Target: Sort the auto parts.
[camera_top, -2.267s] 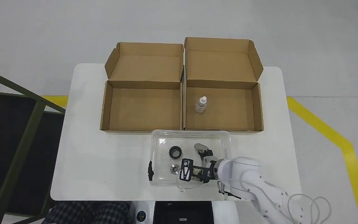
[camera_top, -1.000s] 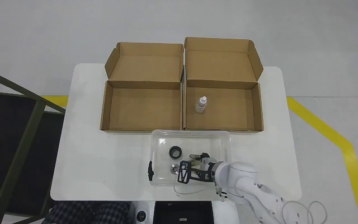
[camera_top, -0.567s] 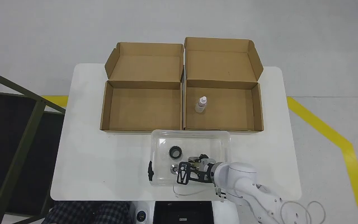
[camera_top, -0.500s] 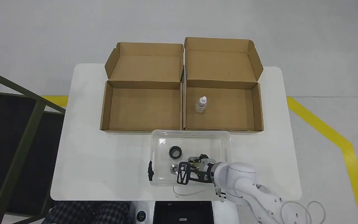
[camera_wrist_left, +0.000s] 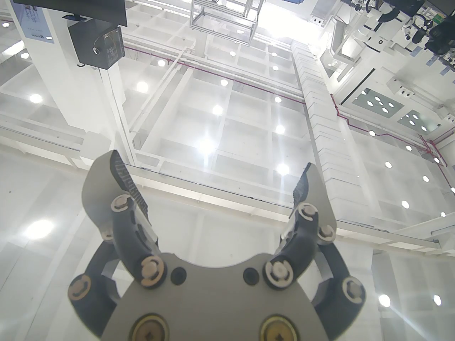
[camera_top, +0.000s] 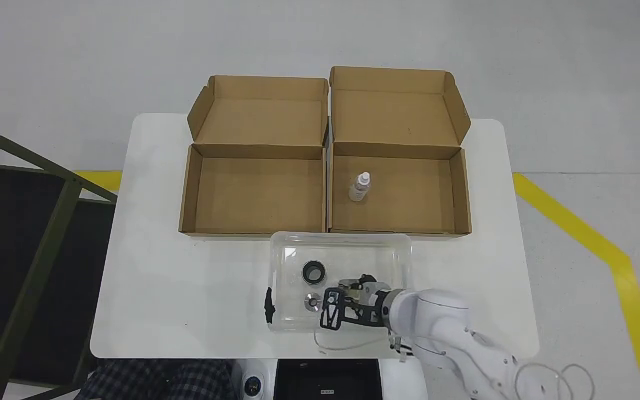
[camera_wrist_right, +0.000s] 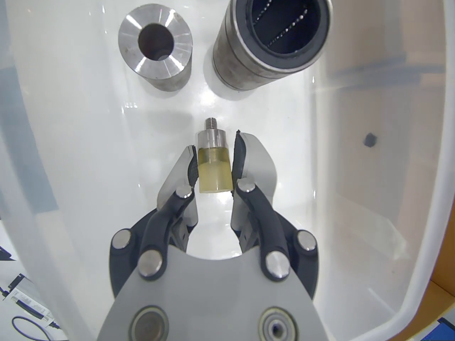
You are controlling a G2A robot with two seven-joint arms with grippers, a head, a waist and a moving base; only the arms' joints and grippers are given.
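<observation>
- While my right jaws pinch the stud (camera_wrist_right: 214, 164) by its yellowish body, one pad pressed to each side, its metal cap and thin threaded tip point away from my wrist.
- That stud is inside the tub (camera_top: 400, 241), in the near half and about midway across. I cannot tell whether it touches the tub floor or hangs just above it.
- Just past the stud's tip stand two more parts, apart from it and from each other: the bushing (camera_wrist_right: 155, 53), a plain steel sleeve on end with its bore up, and the bearing (camera_wrist_right: 272, 26), larger, dark inside, also on end.
- From above, both stand in the left part of the tub, the bearing farther and the bushing nearer, with my right arm (camera_top: 440, 318) coming in from the near right over the tub's right rim.
- My left jaws are spread wide and aimed up at the ceiling (camera_wrist_left: 249, 115).
- On the counter (camera_top: 160, 280), the tub sits by the near edge, close to two open cardboard boxes standing side by side against each other on its far side, lids folded back.
- Of the pair, the left box (camera_top: 255, 195) shows bare cardboard; the right box (camera_top: 420, 200) holds a small part (camera_top: 361, 186) in its left half, pale with a metal top.
- Against the tub's left wall, at the near end, there is a black clip (camera_top: 268, 305).
</observation>
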